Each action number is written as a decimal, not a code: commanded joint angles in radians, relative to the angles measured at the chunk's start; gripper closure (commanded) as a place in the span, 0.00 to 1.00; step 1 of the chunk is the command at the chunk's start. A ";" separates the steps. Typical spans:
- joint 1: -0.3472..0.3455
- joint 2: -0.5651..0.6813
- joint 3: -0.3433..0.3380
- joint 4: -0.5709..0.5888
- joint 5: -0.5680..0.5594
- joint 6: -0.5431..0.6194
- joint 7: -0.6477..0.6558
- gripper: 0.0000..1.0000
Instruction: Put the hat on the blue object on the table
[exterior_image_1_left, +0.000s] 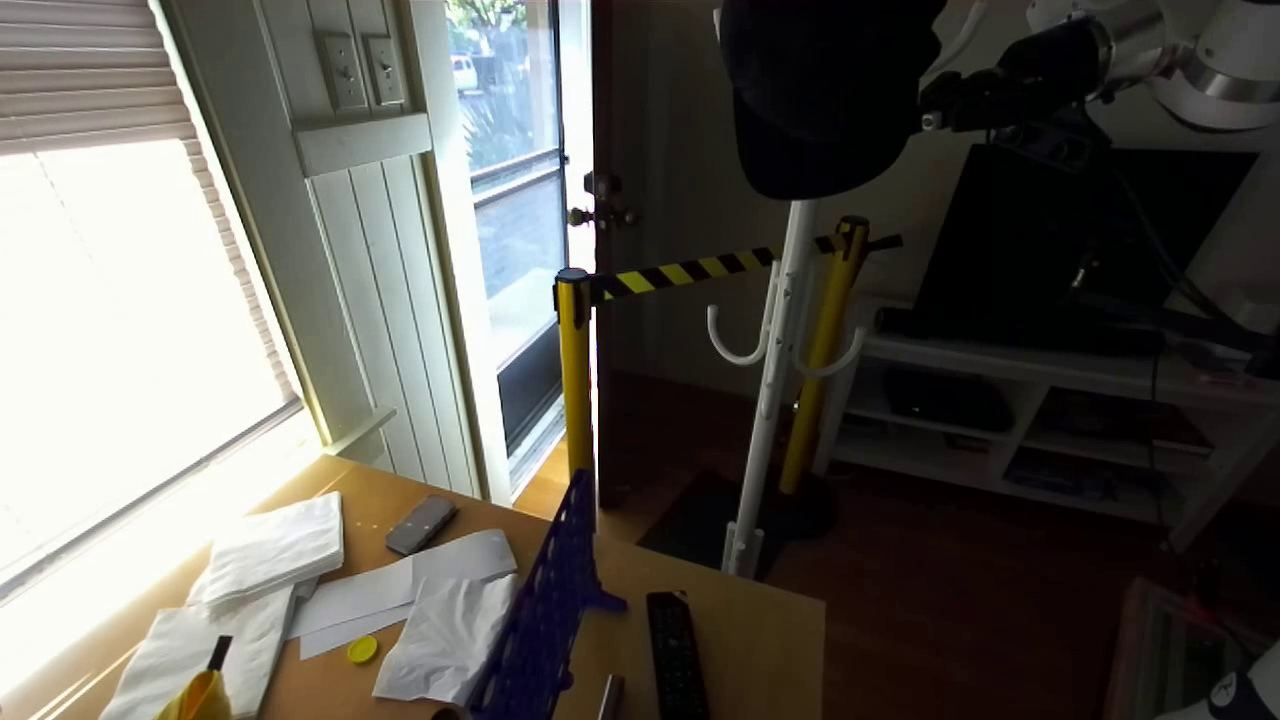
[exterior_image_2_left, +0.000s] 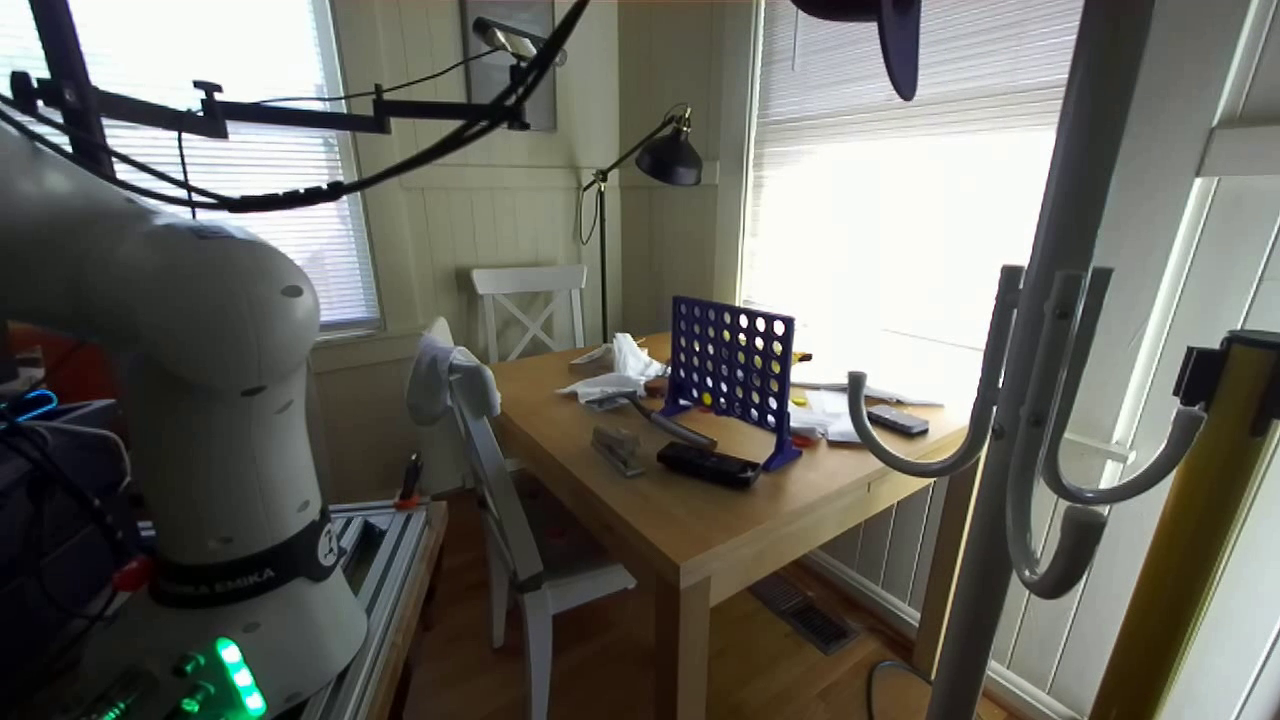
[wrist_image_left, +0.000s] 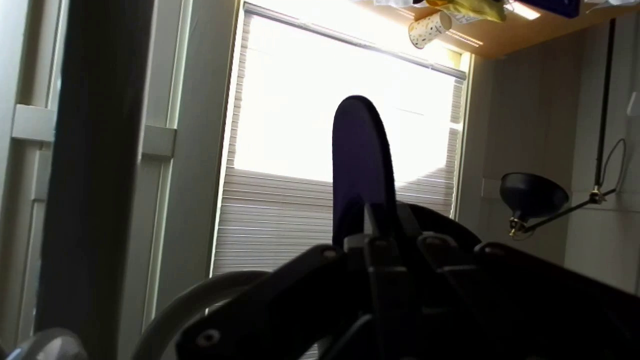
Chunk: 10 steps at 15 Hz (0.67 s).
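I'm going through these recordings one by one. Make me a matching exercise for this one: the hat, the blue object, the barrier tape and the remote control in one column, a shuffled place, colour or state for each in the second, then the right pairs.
Things
1. hat
2. blue object
3. barrier tape
4. remote control

Places, colours, states
A. striped black and yellow
B. lying flat on the table
C. off the tabletop, high up by the white coat rack
D. standing upright, with rows of round holes

Right pairs
1-C
2-D
3-A
4-B
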<state>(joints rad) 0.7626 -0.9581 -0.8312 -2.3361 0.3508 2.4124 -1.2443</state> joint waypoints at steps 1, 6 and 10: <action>0.022 0.004 0.027 0.062 0.077 -0.113 0.029 0.99; 0.064 0.055 0.040 0.156 0.163 -0.386 0.059 0.99; 0.121 0.139 0.022 0.178 0.296 -0.533 0.046 0.99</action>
<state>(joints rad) 0.8377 -0.9100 -0.7876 -2.2119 0.5438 1.9811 -1.2033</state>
